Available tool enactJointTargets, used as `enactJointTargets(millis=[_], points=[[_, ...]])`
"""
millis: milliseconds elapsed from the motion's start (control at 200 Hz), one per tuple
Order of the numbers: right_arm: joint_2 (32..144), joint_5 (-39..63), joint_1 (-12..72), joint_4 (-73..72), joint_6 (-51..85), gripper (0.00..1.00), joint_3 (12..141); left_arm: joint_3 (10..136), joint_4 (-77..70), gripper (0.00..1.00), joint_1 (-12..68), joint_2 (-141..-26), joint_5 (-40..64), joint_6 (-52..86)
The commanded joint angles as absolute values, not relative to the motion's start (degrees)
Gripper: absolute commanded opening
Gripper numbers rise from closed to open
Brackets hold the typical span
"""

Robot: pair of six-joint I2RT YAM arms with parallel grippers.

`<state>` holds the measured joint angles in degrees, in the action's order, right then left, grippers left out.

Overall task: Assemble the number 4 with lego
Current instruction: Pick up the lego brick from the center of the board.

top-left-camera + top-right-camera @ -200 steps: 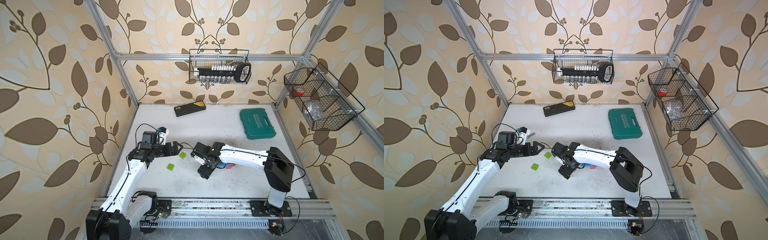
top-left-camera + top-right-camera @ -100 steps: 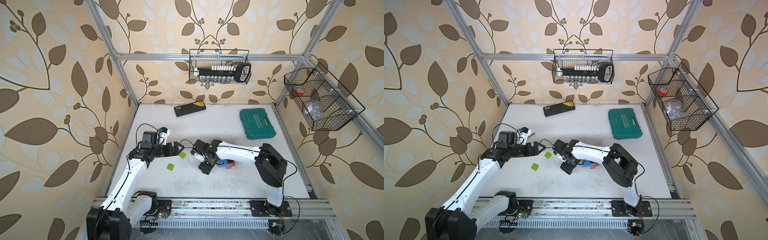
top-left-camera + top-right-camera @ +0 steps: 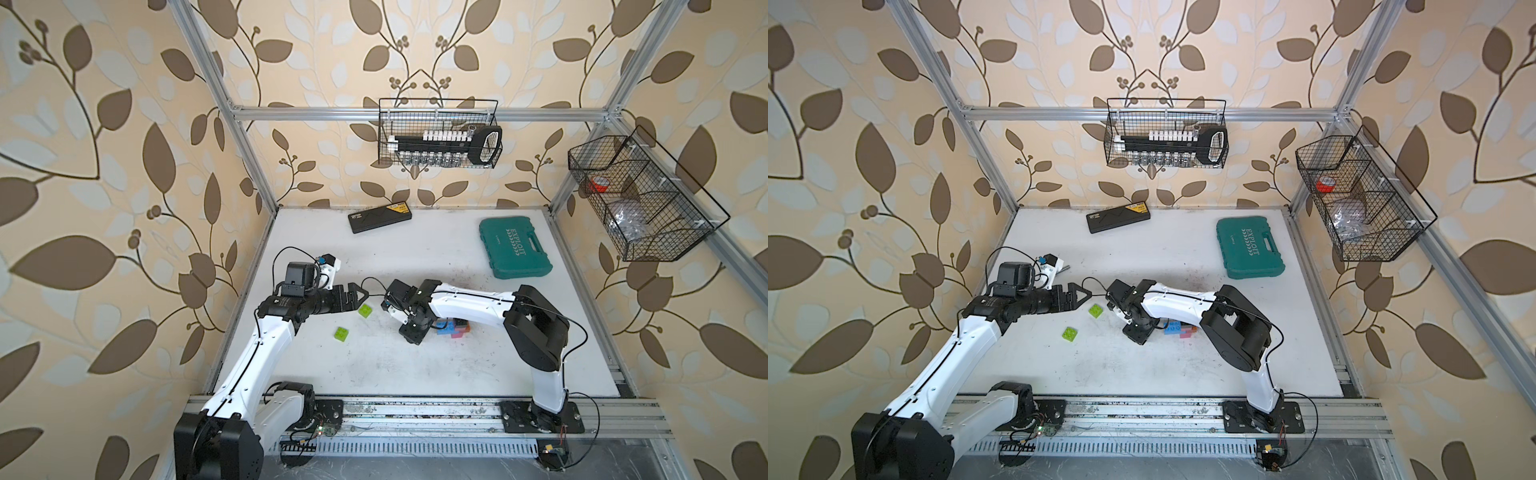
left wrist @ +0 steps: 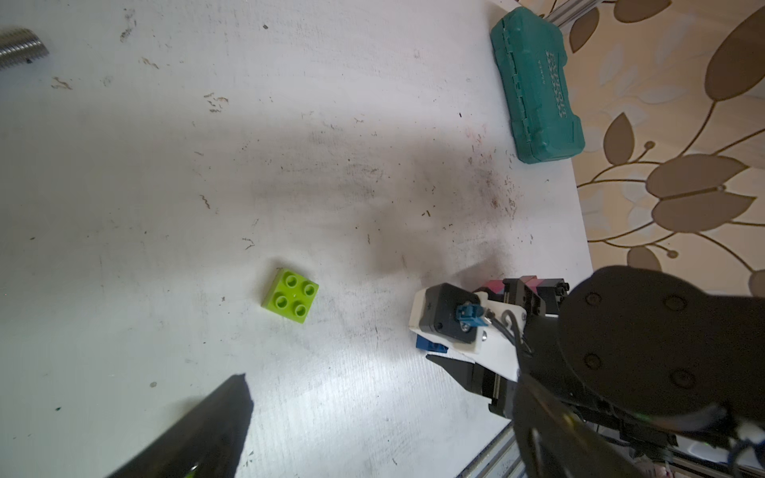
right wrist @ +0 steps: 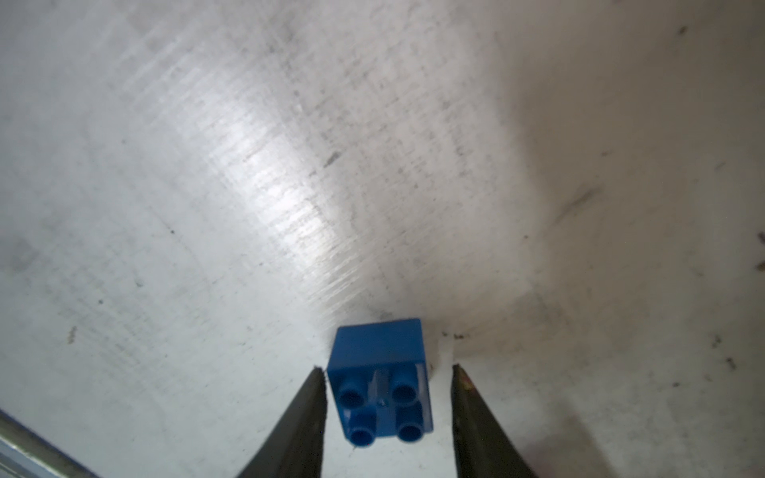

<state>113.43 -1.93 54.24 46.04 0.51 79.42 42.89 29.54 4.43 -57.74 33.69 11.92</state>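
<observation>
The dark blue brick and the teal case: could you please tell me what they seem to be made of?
The dark blue brick looks like hard moulded plastic: smooth, slightly glossy faces, crisp edges, hollow studs. The teal case: probably moulded plastic, matte, hinge ridges.

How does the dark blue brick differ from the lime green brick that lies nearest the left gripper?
Colour: the dark blue brick is blue, the lime green brick green. Place: the dark blue brick sits between the jaws of the right gripper, not yet clamped; the lime green brick lies free on the table beside the open left gripper. Both are small square bricks with studs up.
</observation>
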Motion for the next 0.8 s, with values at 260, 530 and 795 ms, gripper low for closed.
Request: enactJointTargets(millis=[260, 530, 795], points=[[110.7, -1.6, 54.2, 46.3, 2.5, 0.21, 79.1, 43.2, 27.9, 0.99, 4.2, -57.5, 35.5, 11.2], [105.4, -1.7, 54.1, 50.1, 5.0, 0.2, 80.5, 43.2, 27.7, 0.99, 4.2, -56.9, 35.3, 11.3], [100.3, -2.4, 51.7, 53.5, 8.9, 0.2, 81.7, 43.2, 27.3, 0.99, 4.2, -56.1, 36.5, 11.0]])
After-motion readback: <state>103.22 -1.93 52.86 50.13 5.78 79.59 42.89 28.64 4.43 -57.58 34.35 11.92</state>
